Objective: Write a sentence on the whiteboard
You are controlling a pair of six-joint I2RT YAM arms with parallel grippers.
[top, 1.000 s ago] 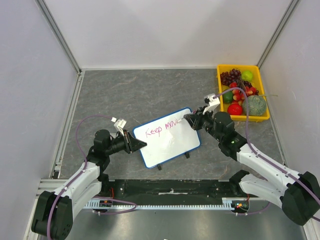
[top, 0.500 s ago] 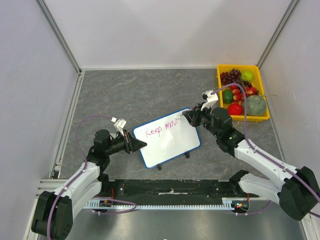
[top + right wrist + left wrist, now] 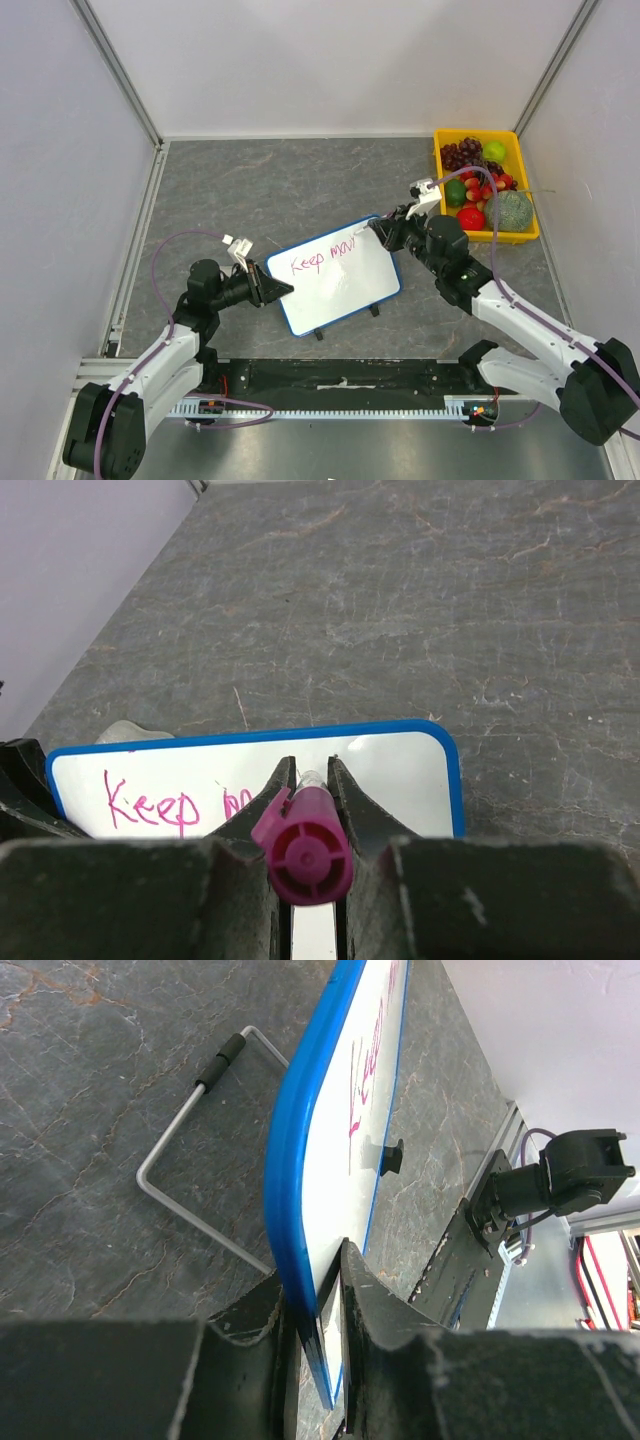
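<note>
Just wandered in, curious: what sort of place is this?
Probably a robotics test cell: plain walls on aluminium framing enclose a grey tabletop, a left arm and right arm are bolted at its near edge, and a whiteboard and yellow fruit bin serve as props.

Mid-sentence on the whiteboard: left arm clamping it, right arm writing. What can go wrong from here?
1. The sentence ends close to the right rim of the whiteboard, so the marker may run off the edge.
2. The left gripper pinches only the left rim, while the right gripper presses at the far corner. The board might pivot or slip.
</note>
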